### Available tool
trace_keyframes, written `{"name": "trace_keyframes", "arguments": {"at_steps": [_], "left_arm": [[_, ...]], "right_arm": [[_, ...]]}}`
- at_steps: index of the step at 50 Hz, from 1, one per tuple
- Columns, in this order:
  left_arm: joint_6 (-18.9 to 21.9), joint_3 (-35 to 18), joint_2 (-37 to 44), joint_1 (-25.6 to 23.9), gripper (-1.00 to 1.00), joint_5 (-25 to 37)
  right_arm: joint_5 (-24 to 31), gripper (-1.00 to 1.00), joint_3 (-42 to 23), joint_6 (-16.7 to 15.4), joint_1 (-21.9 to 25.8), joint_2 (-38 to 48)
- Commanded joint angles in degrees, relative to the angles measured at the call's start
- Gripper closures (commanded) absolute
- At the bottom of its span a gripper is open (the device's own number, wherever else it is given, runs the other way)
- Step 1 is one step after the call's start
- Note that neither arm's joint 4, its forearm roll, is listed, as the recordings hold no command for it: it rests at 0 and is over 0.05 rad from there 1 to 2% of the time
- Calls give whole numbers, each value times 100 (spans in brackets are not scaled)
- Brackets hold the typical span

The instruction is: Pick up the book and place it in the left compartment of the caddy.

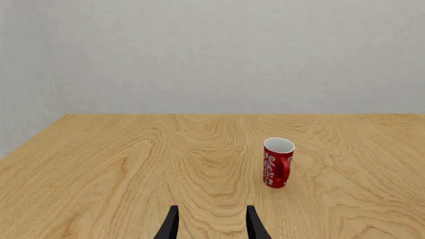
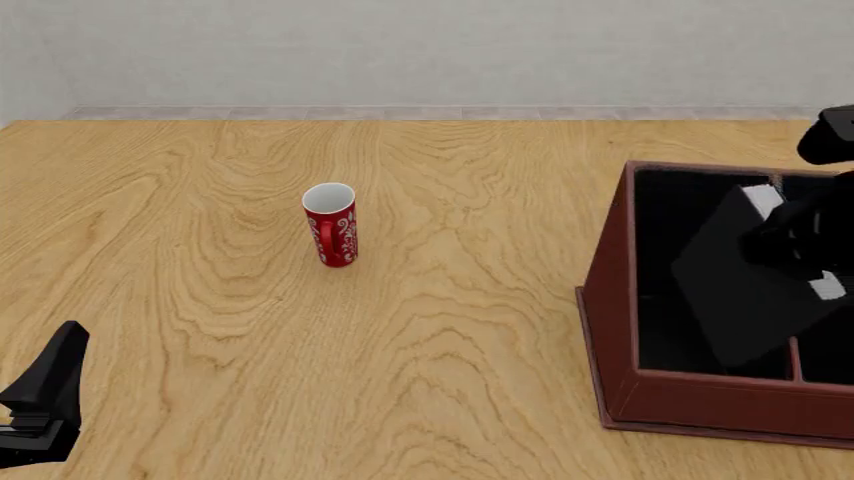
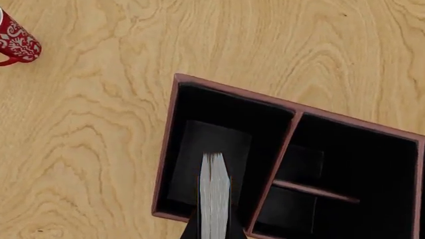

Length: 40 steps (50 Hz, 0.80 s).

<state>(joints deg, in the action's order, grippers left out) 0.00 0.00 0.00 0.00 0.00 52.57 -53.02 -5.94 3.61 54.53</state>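
Right claw clamped on the book, tilted over the left compartment of the caddy, left claw parted, empty, red mug upright on table.

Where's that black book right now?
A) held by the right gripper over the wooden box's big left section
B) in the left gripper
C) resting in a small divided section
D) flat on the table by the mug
A: the book hangs tilted from the right gripper above the caddy's left compartment.

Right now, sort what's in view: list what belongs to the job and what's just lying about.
Job: book, held tilted over the caddy; left compartment; right gripper.

Lying about: red mug standing on the table; left gripper, open, holding nothing.
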Motion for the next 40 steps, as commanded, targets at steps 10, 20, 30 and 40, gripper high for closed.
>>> {"name": "trace_keyframes", "arguments": {"at_steps": [10,20,30,40], "left_arm": [[0,0,0,0,-100,0],[0,0,0,0,-100,0],[0,0,0,0,-100,0],[0,0,0,0,-100,0]], "right_arm": [[-348,100,214,144,-6,159],[-465,100,275,164,-9,243],[-626,100,375,200,6,363],[-778,100,443,254,69,504]]}}
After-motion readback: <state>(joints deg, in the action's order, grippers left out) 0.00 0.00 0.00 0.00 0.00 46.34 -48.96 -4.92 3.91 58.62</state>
